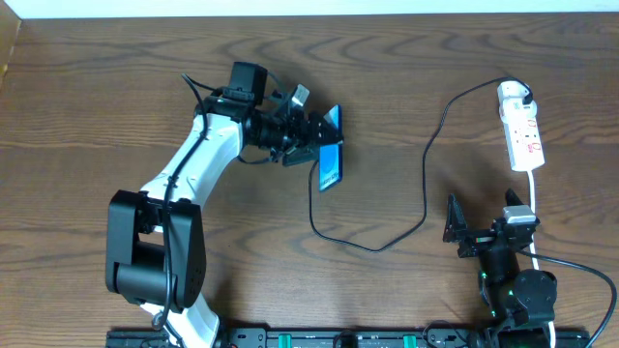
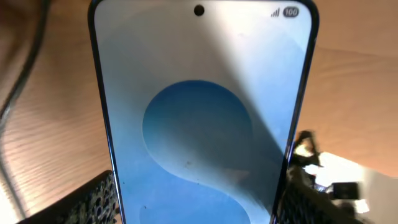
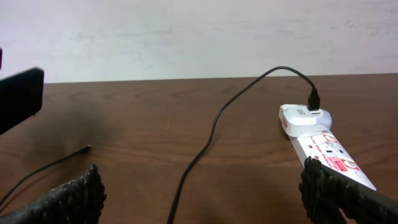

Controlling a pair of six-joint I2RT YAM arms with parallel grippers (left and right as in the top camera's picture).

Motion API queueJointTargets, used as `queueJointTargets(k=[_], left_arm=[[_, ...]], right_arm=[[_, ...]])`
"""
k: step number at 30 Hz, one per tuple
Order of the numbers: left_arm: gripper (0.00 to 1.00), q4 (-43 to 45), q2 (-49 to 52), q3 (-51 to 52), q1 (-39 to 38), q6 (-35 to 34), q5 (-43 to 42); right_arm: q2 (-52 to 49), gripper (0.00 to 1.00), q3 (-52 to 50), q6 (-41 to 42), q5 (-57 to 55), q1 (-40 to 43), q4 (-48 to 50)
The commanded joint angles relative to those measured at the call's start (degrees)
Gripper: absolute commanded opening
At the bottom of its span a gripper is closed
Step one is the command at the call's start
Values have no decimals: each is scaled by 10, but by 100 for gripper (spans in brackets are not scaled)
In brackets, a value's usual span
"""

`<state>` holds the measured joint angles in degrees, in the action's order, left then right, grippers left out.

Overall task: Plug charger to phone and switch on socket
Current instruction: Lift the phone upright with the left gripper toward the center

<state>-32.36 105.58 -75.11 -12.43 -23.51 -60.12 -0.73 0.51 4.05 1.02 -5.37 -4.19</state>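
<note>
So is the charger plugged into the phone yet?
Not plugged in: the charger tip lies bare on the table, apart from the phone in the left pincer.

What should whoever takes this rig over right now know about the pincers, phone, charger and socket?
Left pincer: shut on the phone, screen lit.
Right pincer: open, empty, facing the socket.
Charger: plug end sits in the white adapter on the socket; connector tip lies loose on the table.
Done: phone grasped.
Left: push tip into phone, switch socket on; switch state unreadable.
</note>
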Motion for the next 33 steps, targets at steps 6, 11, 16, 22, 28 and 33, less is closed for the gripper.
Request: queueJointTargets(k=[6, 11, 16, 22, 28, 33], left_arm=[[71, 77, -11, -13, 33, -151, -55], [70, 98, -11, -13, 48, -174, -55], [70, 98, -11, -13, 57, -173, -55], [70, 110, -11, -13, 64, -178, -74], [70, 124, -11, -13, 64, -193, -81], [70, 137, -11, -13, 64, -217, -85]], right_arm=[[2, 99, -2, -5, -5, 5, -1], [2, 99, -2, -5, -5, 5, -1], [2, 99, -2, -5, -10, 5, 2], [2, 99, -2, -5, -33, 5, 2], [2, 99, -2, 17, -8, 4, 16], [2, 99, -2, 41, 46, 5, 17]])
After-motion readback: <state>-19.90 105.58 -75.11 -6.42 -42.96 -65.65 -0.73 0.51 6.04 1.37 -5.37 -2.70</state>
